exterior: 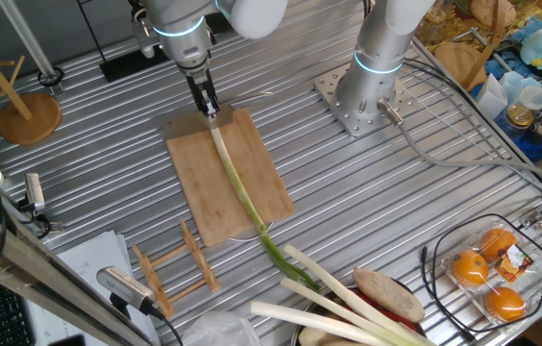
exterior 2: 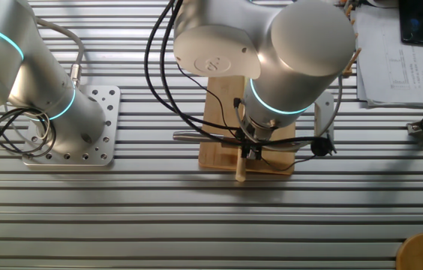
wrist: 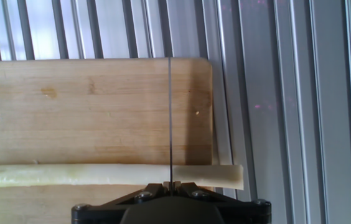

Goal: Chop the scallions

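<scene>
In the hand view, the scallion (wrist: 101,175) is cut off by the left picture edge, and the gripper (wrist: 172,186) is seen with its two fingers at the bottom edge. The knife blade (wrist: 170,118) is shown edge-on as a thin line. In the other fixed view, most of the cutting board (exterior 2: 219,154) is hidden by the arm (exterior 2: 271,52). The jaws are clamped on the knife.

A glossy white-grey robot arm (exterior 2: 271,45) with glowing cyan rings at its joints, black cables looping at nine o'clock, a small black gripper (exterior: 209,104), and a screw-studded silver base plate (exterior: 359,104).
</scene>
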{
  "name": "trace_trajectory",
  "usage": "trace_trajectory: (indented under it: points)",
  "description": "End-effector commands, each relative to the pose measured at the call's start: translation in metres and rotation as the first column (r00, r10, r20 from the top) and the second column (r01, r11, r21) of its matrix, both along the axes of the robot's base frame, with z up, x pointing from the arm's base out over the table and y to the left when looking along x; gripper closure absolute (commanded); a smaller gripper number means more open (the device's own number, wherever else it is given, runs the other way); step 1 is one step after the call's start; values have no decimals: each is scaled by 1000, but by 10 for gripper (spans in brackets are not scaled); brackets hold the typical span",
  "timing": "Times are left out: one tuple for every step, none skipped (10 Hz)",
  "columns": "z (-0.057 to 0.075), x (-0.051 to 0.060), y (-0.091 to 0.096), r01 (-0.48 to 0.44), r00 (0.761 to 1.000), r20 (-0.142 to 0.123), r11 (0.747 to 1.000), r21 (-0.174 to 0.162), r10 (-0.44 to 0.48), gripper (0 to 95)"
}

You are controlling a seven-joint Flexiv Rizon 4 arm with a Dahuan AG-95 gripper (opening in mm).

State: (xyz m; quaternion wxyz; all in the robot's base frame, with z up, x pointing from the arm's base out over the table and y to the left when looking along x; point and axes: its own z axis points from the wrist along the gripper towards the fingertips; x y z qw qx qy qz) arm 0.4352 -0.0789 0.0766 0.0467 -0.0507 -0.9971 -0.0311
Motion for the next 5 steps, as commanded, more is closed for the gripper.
trace_trajectory:
  points:
    - [-3,-3,0,-2,1000,6,1000,1,2,950]
    - [-3,-3,1,-2,1000,5,1000,0,2,950]
    - [-3,-3,1,-3,1000,4,1000,0,3,950]
    - [-4,-3,0,-3,1000,6,1000,1,3,950]
    - [-8,-4,0,-5,1000,7,1000,1,5,950]
